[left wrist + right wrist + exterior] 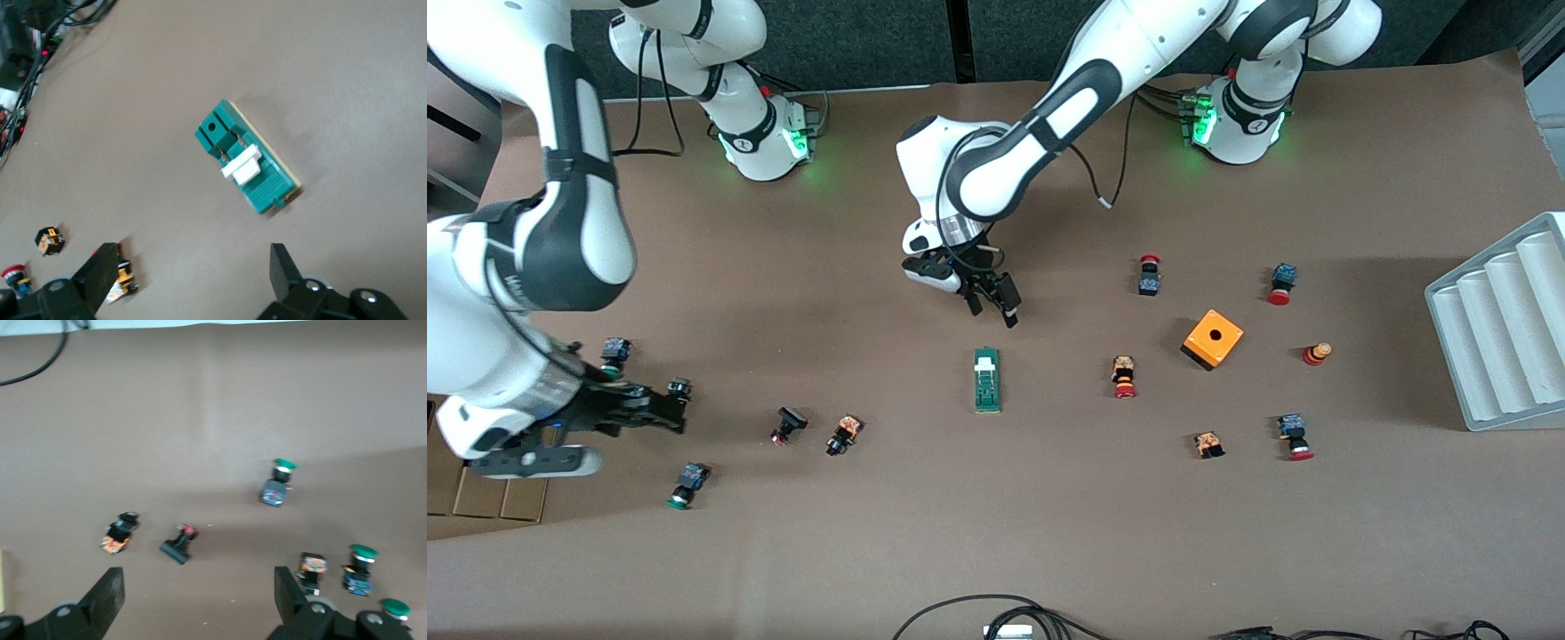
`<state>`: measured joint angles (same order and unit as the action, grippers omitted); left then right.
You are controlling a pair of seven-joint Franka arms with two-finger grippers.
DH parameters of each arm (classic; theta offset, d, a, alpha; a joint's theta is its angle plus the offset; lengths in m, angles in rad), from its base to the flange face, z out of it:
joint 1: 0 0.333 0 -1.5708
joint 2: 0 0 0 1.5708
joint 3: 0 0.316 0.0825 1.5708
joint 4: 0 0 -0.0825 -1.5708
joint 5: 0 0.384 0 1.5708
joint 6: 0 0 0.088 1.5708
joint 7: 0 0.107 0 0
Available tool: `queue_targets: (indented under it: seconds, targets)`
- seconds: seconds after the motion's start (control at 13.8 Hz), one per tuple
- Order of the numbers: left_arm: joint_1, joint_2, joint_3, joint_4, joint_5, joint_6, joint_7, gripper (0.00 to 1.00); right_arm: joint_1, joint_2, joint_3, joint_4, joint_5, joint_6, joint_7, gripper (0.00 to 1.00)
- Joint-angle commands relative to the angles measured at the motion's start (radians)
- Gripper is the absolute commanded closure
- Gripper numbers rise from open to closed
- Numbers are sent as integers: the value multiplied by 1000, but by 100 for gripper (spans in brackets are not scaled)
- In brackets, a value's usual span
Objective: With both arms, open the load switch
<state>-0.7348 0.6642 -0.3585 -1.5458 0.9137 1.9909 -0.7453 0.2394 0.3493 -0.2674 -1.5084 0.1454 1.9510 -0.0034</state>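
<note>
Fingers of both grippers spread, grasping nothing — left gripper (990, 302) above the ribbed green load switch (987, 380) at frame centre, bare bench (996, 533) around; right gripper (660, 411) lower left over small push buttons (685, 484).

Bare desk (996, 516) rings the load switch (987, 380), its closest obstacles being an orange-bodied push button (843, 435) and a red-capped push button (1124, 377), both well apart.
</note>
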Motion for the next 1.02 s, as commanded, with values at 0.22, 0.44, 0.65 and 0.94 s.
queue_targets:
  seconds: [0.22,0.44,0.65,0.94]
  targets:
    - [147,-190,-1,-20,-313,-47,432,0,3,-47,-58,4,-10,-58,19,0]
    - [268,-290,-1,-17,-523,-99,654,0,6,-87,-73,4,-9,-87,20,0]
    - [382,-371,1,2,-624,-188,739,0,5,-119,-76,5,-17,-155,13,0]
    - [540,-379,3,183,-757,-429,776,0,3,-121,-79,4,-20,-162,16,0]
